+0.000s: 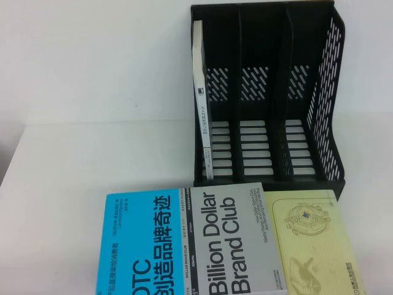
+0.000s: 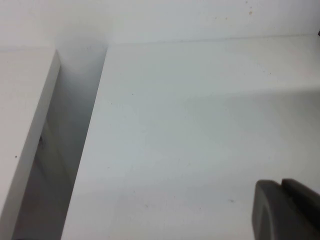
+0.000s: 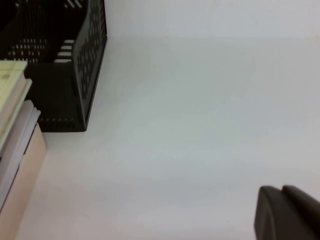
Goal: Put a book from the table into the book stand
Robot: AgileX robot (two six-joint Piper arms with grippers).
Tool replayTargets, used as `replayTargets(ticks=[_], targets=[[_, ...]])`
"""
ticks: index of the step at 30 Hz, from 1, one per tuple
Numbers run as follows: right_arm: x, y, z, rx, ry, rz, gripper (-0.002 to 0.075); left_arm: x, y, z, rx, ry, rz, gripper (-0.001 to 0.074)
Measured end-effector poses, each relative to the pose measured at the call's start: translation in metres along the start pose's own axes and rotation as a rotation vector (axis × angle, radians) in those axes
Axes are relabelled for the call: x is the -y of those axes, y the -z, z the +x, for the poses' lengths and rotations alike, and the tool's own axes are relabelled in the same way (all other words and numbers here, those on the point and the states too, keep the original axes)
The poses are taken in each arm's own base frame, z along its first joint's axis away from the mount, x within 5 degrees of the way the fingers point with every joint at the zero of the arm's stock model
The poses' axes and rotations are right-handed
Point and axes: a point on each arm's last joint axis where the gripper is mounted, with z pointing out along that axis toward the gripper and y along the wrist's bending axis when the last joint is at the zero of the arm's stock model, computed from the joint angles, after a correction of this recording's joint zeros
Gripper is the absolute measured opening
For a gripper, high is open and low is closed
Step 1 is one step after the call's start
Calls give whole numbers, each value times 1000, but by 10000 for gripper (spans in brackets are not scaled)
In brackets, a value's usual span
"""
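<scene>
- Three books on show in the high view: the book [image 1: 184,243] with the blue-and-grey cover lies flat at the near edge of the table [image 1: 92,104], the pale yellow book [image 1: 310,239] lies flat overlapping its right side, and a thin white-spined book [image 1: 202,101] stands upright.
- One book stand [image 1: 270,92], black, three compartments, sits toward the far right; the thin book occupies its leftmost compartment, the other two hold nothing.
- Neither arm appears in the high view.
- The left wrist view shows only bare tabletop, its edge, and a dark sliver of the left gripper [image 2: 287,210]; how far its fingers are apart, I can't tell.
- The right wrist view adds the stand's perforated side wall and stacked book edges, plus a corner of the right gripper [image 3: 287,212] over bare table; its opening can't be told either.
</scene>
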Motion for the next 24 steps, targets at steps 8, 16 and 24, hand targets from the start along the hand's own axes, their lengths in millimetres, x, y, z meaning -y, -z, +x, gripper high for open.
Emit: replayTargets(ticks=[8,16,24], targets=[[0,0,0,0,-6,-3,-3,0,0,0,0,0,0,-2],[0,0,0,0,-6,-3,-3,0,0,0,0,3,0,-2],[0,0,0,0,-8,-3,-3,0,0,0,2,4,0,-2]])
